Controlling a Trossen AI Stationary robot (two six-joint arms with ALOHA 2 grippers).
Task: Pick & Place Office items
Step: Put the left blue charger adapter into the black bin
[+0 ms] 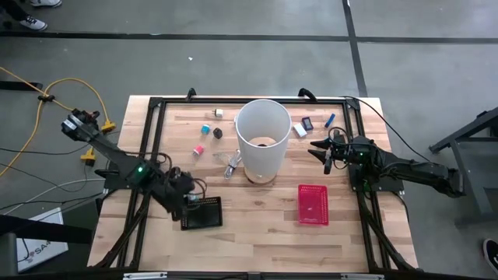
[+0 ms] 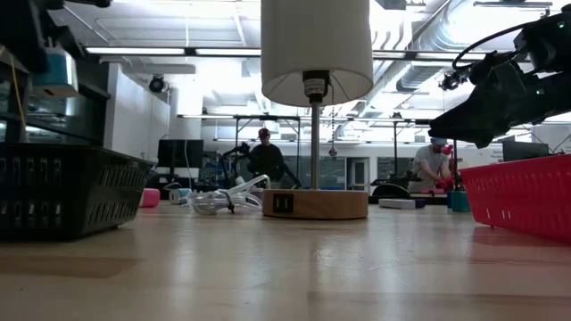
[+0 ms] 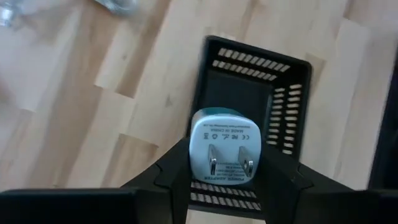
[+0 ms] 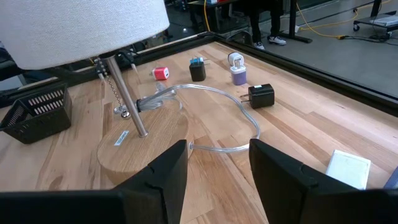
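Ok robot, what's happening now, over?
Left pincer shut on teal-and-white plug adapter, above black basket. Right pincer open, empty, beside lamp. Nothing in the way.

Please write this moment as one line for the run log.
left tool: shut on teal-white plug adapter, above black basket | right tool: open, empty, facing lamp base

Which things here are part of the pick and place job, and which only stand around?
Part of the job:
- white and teal plug adapter, held in the left gripper above the black basket
- pink piece
- black adapter
- red basket

Only standing around:
- lamp
- clear cable
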